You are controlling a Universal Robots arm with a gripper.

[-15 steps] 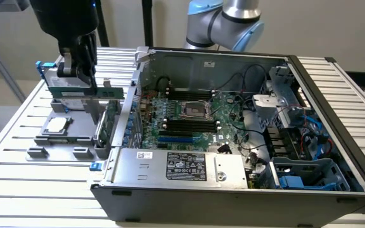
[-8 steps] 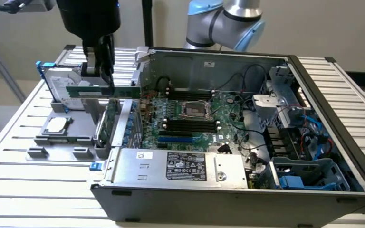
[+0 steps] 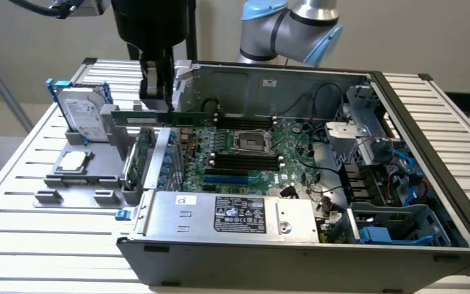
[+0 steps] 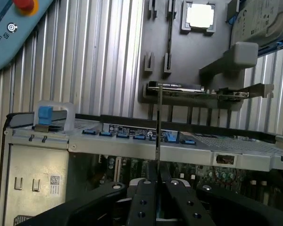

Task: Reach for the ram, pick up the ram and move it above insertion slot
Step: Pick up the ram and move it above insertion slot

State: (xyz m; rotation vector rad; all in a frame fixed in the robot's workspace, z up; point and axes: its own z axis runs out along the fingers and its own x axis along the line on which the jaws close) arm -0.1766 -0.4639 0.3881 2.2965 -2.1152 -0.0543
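Black claw (image 3: 155, 105) closed on long, thin green circuit-board ram stick (image 3: 157, 117), held level and clear above left edge of open grey computer case (image 3: 300, 245) in the exterior view.

The ram (image 3: 169, 117) is green with dark chips; the end effector (image 3: 156, 98) is black; the motherboard (image 3: 251, 160) is green; the slatted surface (image 3: 22, 202) is pale grey, striped with dark gaps.

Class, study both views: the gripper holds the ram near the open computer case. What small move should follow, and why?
Probably a short carry toward the exterior view's right: the gripper holds the ram lifted over the case's edge, while the black memory slots lie further inside on the motherboard.
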